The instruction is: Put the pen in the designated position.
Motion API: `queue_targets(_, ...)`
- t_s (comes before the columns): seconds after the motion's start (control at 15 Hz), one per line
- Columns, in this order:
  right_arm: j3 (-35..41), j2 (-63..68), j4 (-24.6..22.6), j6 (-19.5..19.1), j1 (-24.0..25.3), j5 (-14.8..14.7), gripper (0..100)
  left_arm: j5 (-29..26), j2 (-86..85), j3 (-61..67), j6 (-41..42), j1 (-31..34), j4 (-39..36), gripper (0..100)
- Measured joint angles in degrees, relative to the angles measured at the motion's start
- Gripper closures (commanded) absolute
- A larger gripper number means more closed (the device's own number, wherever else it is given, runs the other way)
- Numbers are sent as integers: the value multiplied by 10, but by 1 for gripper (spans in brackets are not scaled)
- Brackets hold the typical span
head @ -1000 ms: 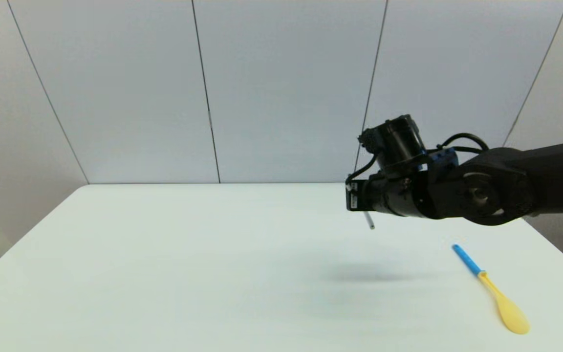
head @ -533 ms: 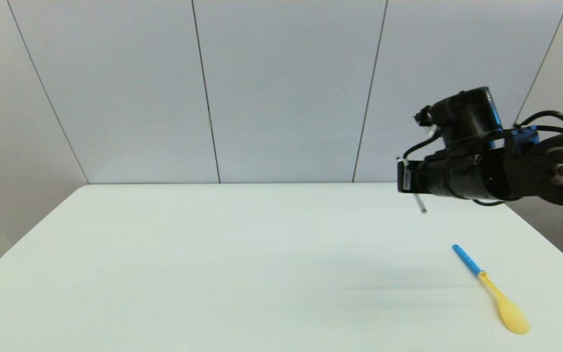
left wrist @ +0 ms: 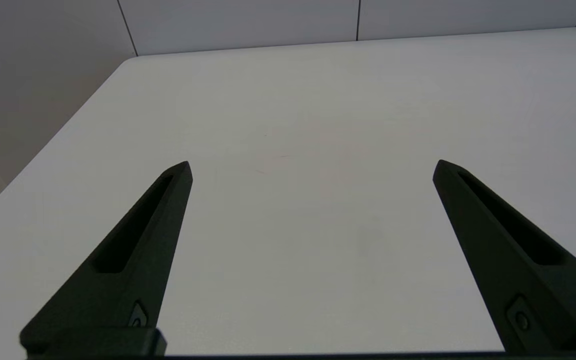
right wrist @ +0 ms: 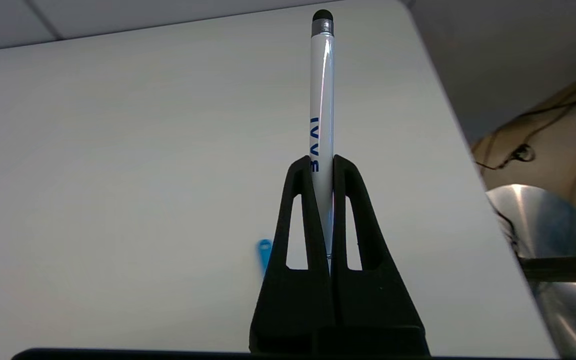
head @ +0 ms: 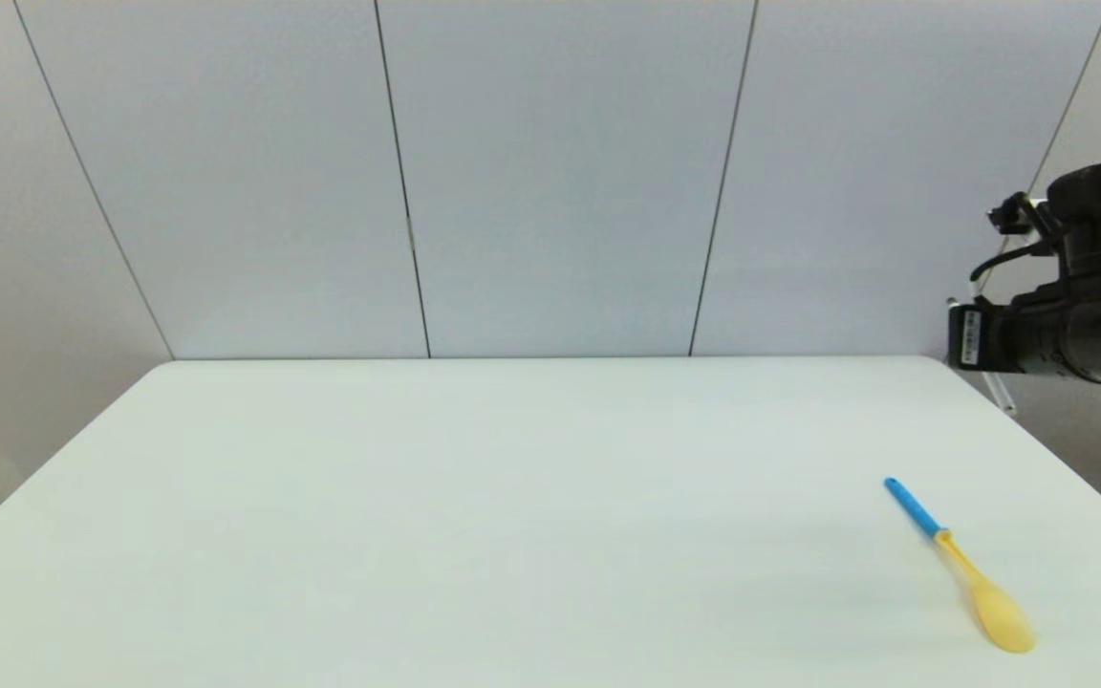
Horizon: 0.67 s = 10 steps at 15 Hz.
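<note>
Head view: right arm (head: 1067, 325) raised at the table's (head: 512, 497) far right corner, white pen (head: 1000, 392) slanting down from under it; blue-handled yellow spoon (head: 961, 566) flat on the tabletop nearer the robot.

Left wrist view: left gripper (left wrist: 313, 167) spread wide over bare table, gripping nothing.

Right wrist view: right gripper (right wrist: 322, 162) clamped narrow on the pen's barrel, grey-banded dark end jutting well beyond the fingertips (right wrist: 299, 167); spoon's blue handle beside the left finger.

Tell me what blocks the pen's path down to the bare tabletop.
Nothing visible does. The right end effector grips the pen above the table's far right edge. The only object lying there, the yellow spoon, sits nearer the robot, with bare surface around it.
</note>
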Motion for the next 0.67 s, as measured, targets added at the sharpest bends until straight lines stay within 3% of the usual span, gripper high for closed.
queue_targets(0.27, 1, -7, -3, -41, -27, 19, 100, 0, 0, 0, 0, 0, 0, 0)
queue_targets(0.67, 0, -7, -8, -170, -79, 122, 100, 0, 0, 0, 0, 0, 0, 0)
